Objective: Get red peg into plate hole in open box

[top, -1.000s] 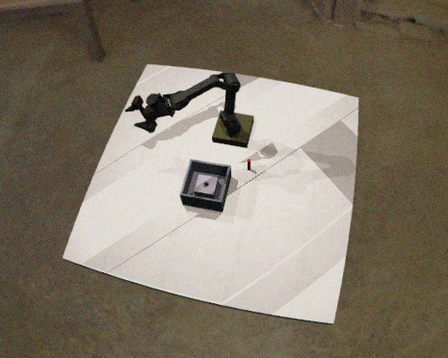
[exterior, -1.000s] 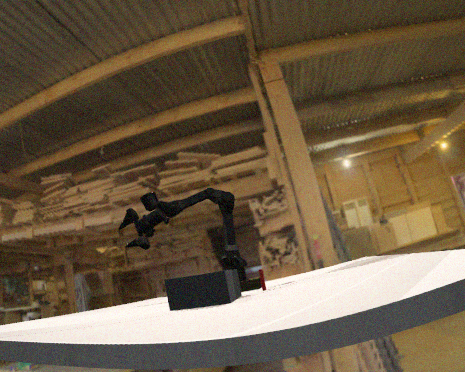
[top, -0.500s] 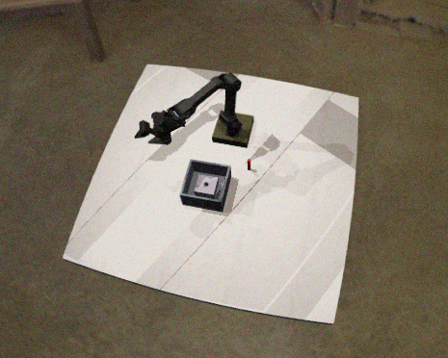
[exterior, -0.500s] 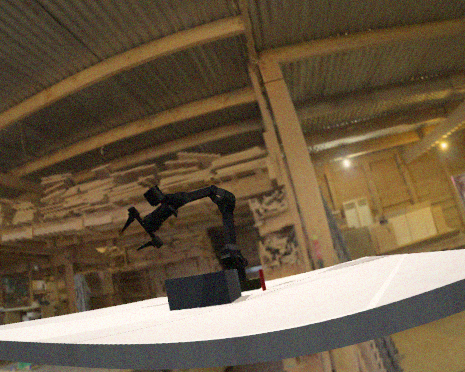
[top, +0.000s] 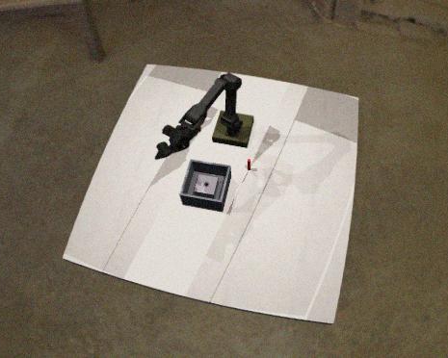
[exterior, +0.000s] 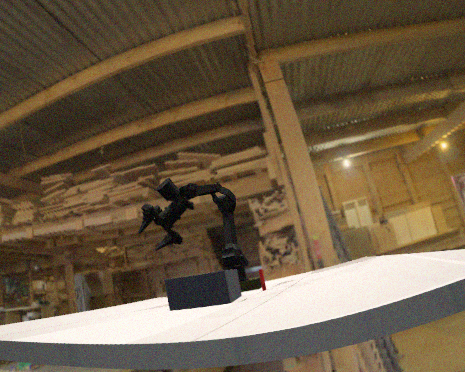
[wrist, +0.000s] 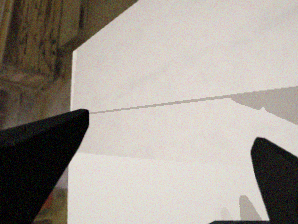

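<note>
The red peg (top: 249, 165) (exterior: 262, 280) stands upright on the white table, to the right of the dark box in the top and exterior views. The open box (top: 202, 204) (exterior: 199, 291) sits on the table; inside it the light plate (top: 200, 179) shows a dark hole with no peg in it. My gripper (top: 159, 143) (exterior: 149, 240) (wrist: 169, 130) is wide open and empty, held well above the table, to the left of the box and far from the peg. The wrist view shows no peg and only a sliver of the box.
The arm's base (top: 232, 140) stands behind the box and the peg. The white table (top: 168, 250) (exterior: 334, 295) (wrist: 150, 65) carries shadows of the arm, and its edge shows at the left in the wrist view.
</note>
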`<state>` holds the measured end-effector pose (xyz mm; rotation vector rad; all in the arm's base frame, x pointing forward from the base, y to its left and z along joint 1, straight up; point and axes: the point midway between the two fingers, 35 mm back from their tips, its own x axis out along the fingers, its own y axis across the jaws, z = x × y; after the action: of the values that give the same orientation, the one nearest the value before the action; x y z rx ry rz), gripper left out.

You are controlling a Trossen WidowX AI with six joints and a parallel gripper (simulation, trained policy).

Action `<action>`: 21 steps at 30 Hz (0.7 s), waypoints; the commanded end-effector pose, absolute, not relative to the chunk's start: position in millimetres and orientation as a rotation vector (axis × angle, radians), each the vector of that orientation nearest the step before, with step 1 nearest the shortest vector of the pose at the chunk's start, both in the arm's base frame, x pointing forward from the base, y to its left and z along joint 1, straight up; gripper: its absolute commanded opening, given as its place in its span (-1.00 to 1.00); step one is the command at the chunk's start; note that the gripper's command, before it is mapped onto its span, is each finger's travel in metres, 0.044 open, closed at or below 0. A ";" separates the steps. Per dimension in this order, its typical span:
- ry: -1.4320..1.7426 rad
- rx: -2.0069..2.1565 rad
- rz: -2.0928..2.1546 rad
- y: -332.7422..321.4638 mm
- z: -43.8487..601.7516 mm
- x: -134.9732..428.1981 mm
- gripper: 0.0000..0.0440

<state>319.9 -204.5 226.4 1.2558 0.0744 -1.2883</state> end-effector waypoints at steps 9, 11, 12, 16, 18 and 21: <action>0.428 1.073 -1.136 -118.3 215.0 331.1 1.00; 0.491 1.039 -1.107 -102.2 211.6 330.1 1.00; 0.522 1.023 -1.092 -94.1 209.9 329.2 1.00; 0.646 0.956 -1.031 -61.5 202.4 323.2 1.00; 0.709 0.923 -1.001 -45.3 198.3 318.4 1.00; 0.803 0.874 -0.958 -21.1 191.8 309.1 1.00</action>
<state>315.1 -38.7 194.0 0.9090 0.7373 -0.9964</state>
